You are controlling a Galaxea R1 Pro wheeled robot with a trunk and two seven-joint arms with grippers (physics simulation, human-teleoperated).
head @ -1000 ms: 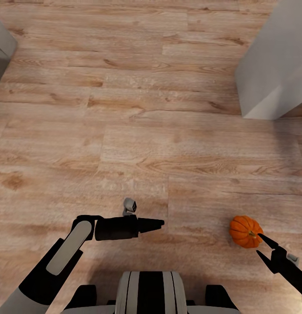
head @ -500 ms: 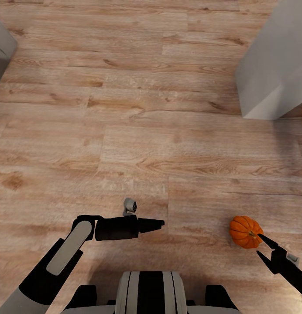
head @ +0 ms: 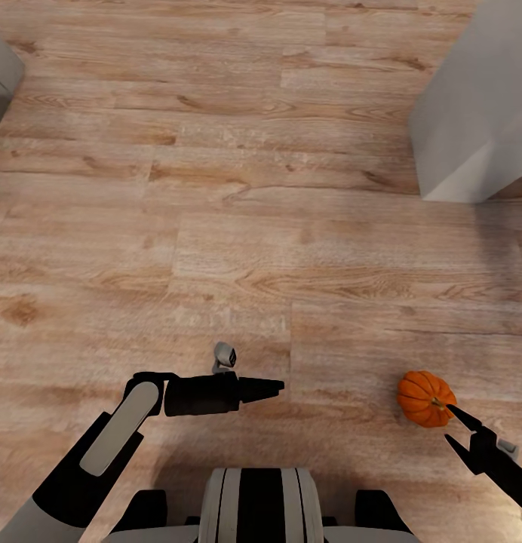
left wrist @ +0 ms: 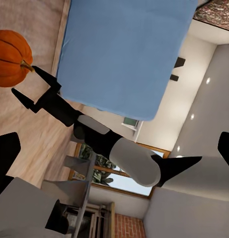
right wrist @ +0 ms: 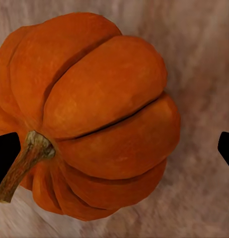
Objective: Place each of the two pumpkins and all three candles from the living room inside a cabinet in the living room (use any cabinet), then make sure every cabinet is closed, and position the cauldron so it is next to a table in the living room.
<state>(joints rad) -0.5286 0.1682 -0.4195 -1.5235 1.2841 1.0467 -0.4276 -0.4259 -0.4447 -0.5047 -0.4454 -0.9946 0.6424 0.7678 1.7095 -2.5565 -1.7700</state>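
Bare floor (head: 238, 249) w/ room; grey block (head: 472, 128) far-right.

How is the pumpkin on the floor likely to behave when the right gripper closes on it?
The pumpkin looks rounded and ribbed, so it could roll on the wood floor if nudged. The open right gripper may slip off unless centred.

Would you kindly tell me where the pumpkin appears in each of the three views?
Head view: pumpkin at lower right on the wooden floor.
Left wrist view: pumpkin at the upper left edge.
Right wrist view: pumpkin large, centre-left.
Shared landmark: the open right gripper, its fingertips beside the pumpkin.
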